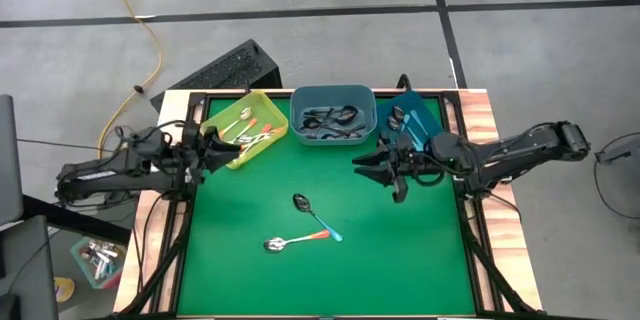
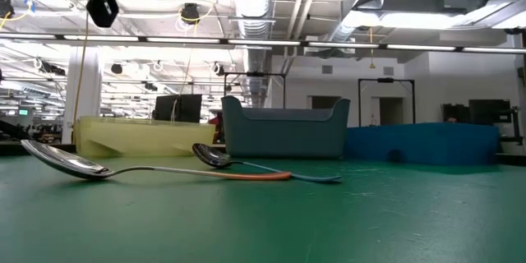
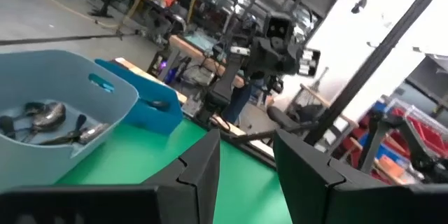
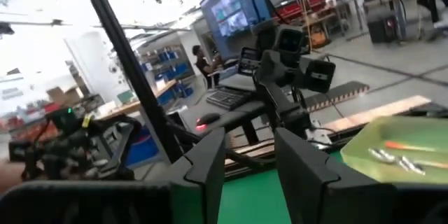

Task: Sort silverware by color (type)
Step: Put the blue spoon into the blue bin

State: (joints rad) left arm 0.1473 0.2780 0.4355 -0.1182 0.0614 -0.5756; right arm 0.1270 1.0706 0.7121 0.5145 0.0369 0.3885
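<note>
Green surface [image 1: 240,260]: two spoons [image 1: 300,230] loose at centre, handles crossing. Left pincer [image 1: 232,147] beside yellow bin [image 1: 262,105], part open, empty. Right pincer [image 1: 362,167] near blue bin [image 1: 432,115], part open, empty

From above, the spoons in my yellow bin [image 1: 245,125] are too small for me to count, and those in the grey-blue bin [image 1: 332,112] merge into one dark tangle. My right arm covers part of the blue bin [image 1: 412,118], but I can see spoons in it. At surface level all three bins show only their walls; their contents are hidden. My left wrist picture cuts the grey-blue bin off at its edge, and my right wrist picture does the same to the yellow bin, blurring its spoons.
</note>
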